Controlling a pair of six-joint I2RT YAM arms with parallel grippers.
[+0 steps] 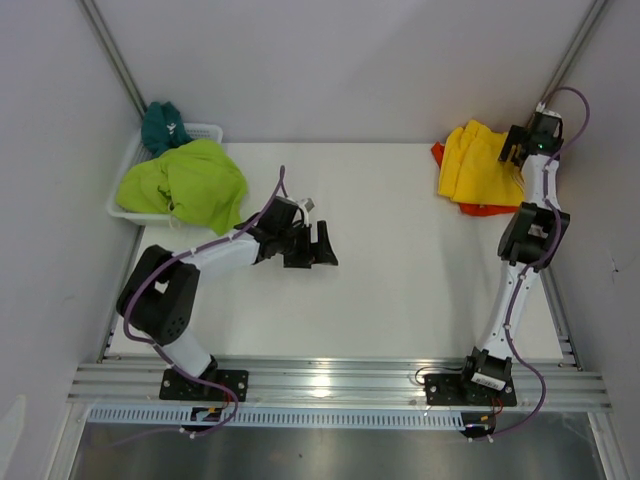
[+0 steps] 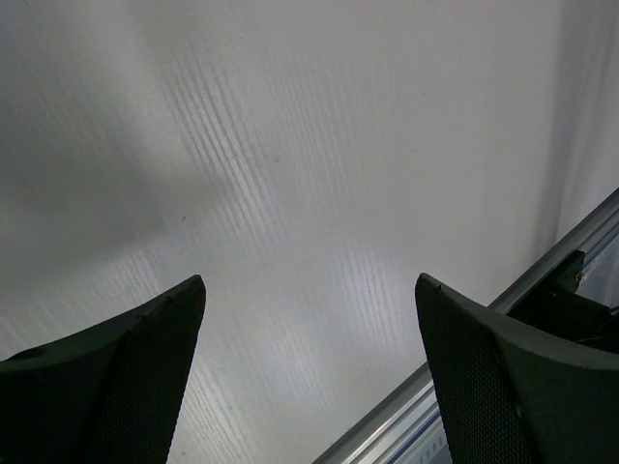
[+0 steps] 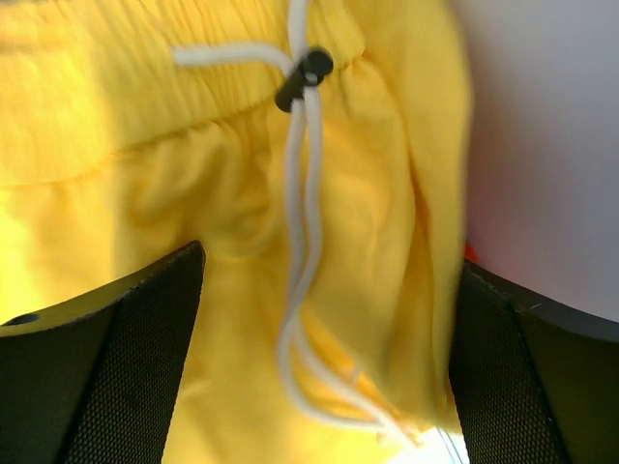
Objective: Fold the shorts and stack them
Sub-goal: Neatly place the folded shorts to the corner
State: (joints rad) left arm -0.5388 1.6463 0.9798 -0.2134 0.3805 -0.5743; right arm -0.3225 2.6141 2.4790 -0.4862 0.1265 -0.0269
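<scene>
Right gripper (image 3: 331, 256), wide open and empty, is hovering over yellow shorts (image 3: 145, 145) stacked on orange pair (image 1: 478, 209), probably needing a straight lift away.

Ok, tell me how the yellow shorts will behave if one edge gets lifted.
Probably floppy: the yellow shorts lie creased, so they should sag. The loose white drawstring would likely dangle. They might drag the orange pair beneath.

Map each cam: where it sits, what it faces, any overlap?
Top external: above and behind, looking down at table; both arms, left tool, right tool show.
Left wrist: on left arm, facing the table; its two open fingers show.
Right wrist: over yellow shorts, drawstring; its fingers show.
Shared: top and right wrist both see the yellow shorts.
</scene>
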